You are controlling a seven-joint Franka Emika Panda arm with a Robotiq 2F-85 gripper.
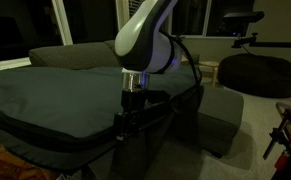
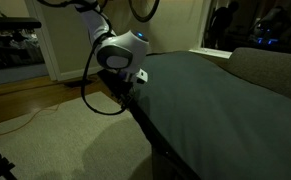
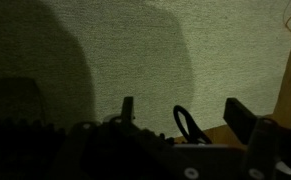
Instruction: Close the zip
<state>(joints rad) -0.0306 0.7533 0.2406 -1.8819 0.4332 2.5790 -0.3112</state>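
Note:
The huge flat dark grey-green fabric case (image 1: 55,100) lies across the scene, and it also shows in an exterior view (image 2: 215,100). The zip (image 2: 157,138) runs as a thin dark line along its side seam. My gripper (image 1: 130,122) hangs at the case's edge, at its near corner in an exterior view (image 2: 126,88). In the wrist view the gripper (image 3: 185,115) is open. Its two fingers stand wide apart over pale carpet. A small dark loop (image 3: 190,125), seemingly the zip pull, stands between them, untouched. The case edge below is too dark to read.
A grey sofa (image 1: 75,55) stands behind the case and a round dark beanbag (image 1: 260,72) sits at the far right. A grey ottoman (image 1: 221,118) is beside the arm. Pale carpet (image 2: 55,140) and an orange cable (image 2: 90,85) lie by the case's corner.

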